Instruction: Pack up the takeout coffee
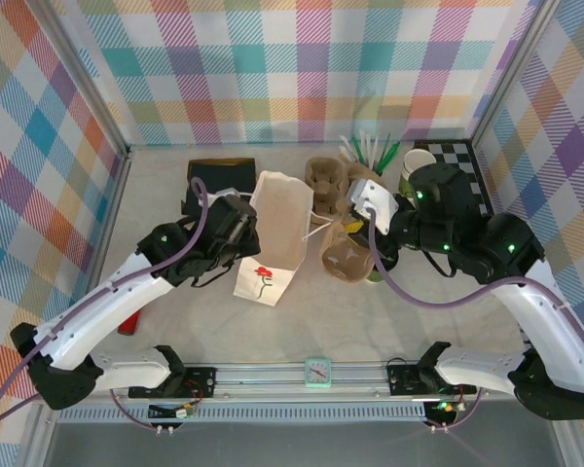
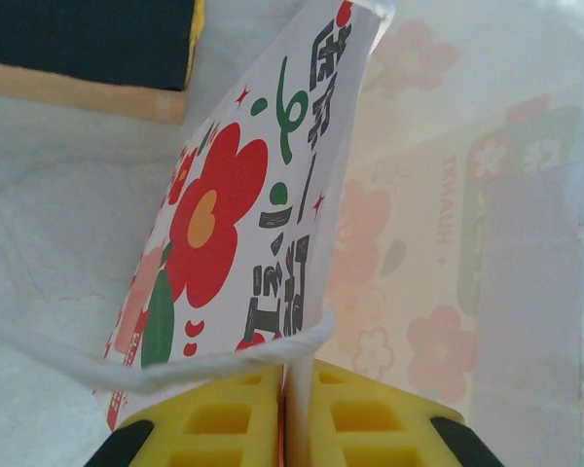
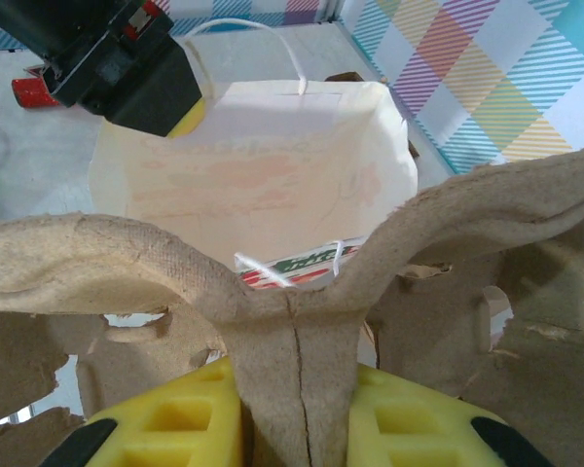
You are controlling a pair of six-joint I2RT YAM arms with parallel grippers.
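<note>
The white flower-printed paper bag (image 1: 273, 248) stands mid-table, its mouth facing up. My left gripper (image 1: 241, 230) is shut on the bag's side wall; in the left wrist view the yellow pads (image 2: 224, 418) pinch the paper edge (image 2: 307, 292) just under the string handle. My right gripper (image 1: 360, 232) is shut on the centre ridge (image 3: 297, 360) of a brown pulp cup carrier (image 1: 346, 258), held in front of the bag's open mouth (image 3: 263, 165). The takeout coffee is the paper cup at the back right.
A second pulp carrier (image 1: 323, 185), a cup of straws (image 1: 370, 154) and a lidless paper cup (image 1: 419, 161) stand at the back right beside a checkered board (image 1: 465, 165). A black box (image 1: 219, 175) sits back left; a red object (image 1: 128, 323) lies near the left arm.
</note>
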